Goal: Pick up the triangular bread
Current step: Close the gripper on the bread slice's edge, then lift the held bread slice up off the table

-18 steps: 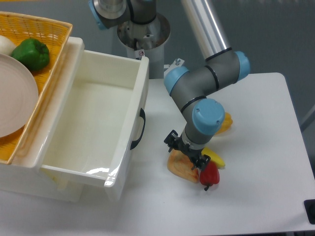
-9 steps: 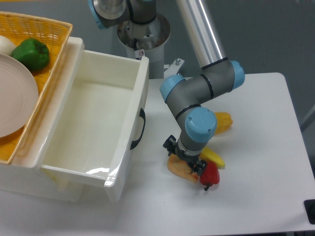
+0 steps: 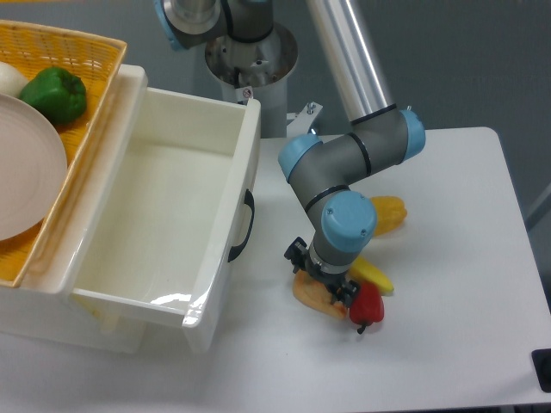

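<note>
The triangular bread lies on the white table, golden tan, and is partly covered by the arm's wrist. My gripper points straight down onto the bread. Its black fingers stand spread apart over the bread's far edge, so it looks open. The fingertips themselves are hidden under the wrist, and I cannot tell whether they touch the bread.
A red pepper touches the bread's right side, with a yellow banana just behind it. A glossy yellow-orange pepper lies farther back. A white open bin stands at the left. Beside it a wicker basket holds a green pepper and a plate.
The arm's wrist has shifted slightly left and lower over the bread. The bread, red pepper and banana have not moved.
</note>
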